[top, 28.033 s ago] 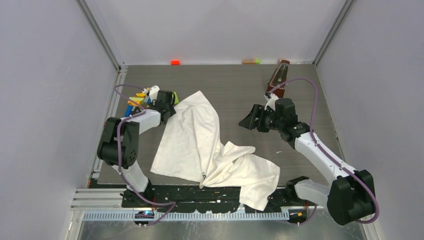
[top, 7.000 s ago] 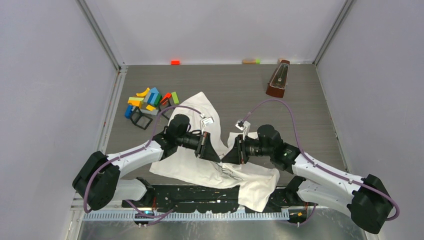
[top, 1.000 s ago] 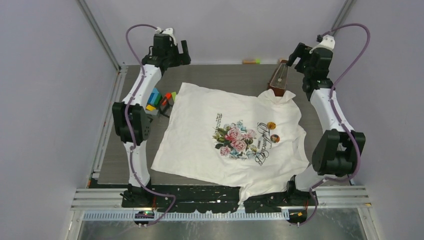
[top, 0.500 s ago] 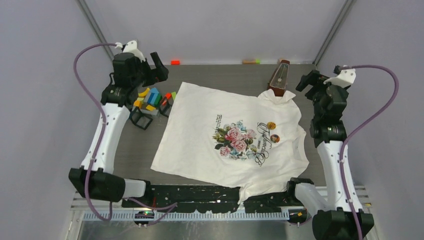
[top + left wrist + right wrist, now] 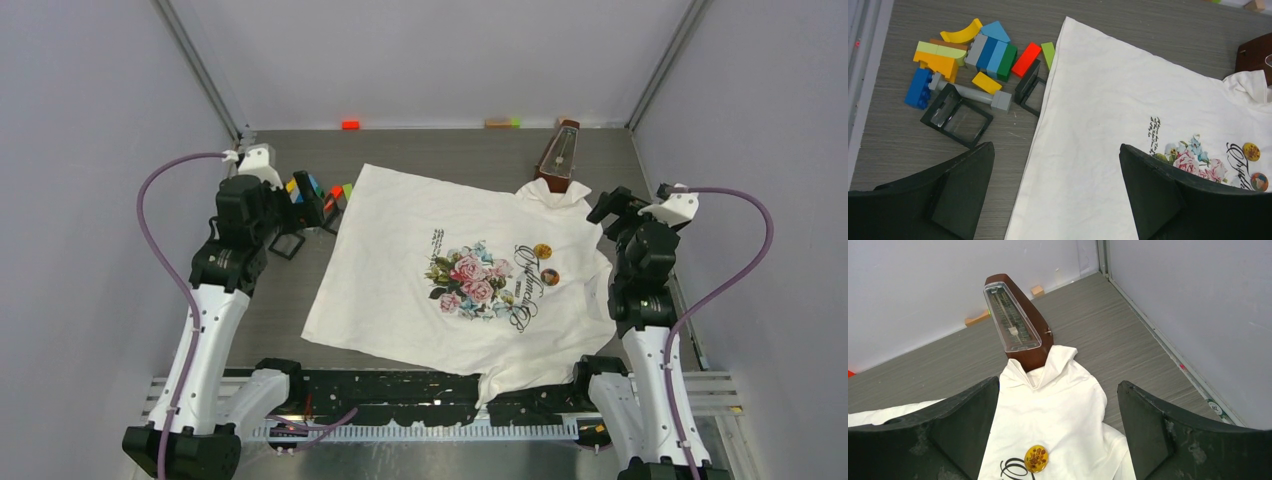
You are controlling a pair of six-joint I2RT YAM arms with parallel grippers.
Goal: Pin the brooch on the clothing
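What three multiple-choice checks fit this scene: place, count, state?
1. Where does the metronome stand?
A. at the shirt's far right corner
B. on the shirt's middle
C. in a gripper
2. How many round badges lie on the shirt?
A. one
B. two
C. four
3. How are the left gripper and right gripper?
A. both shut
B. left shut, right open
C. both open, empty

1 A: shirt fabric lies against its base.
2 B: a yellow one and a darker one, close together.
3 C: both pairs of jaws stand wide, nothing between.

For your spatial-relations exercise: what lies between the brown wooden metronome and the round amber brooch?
Only a rumpled fold of the white floral-print T-shirt, seen in the right wrist view.
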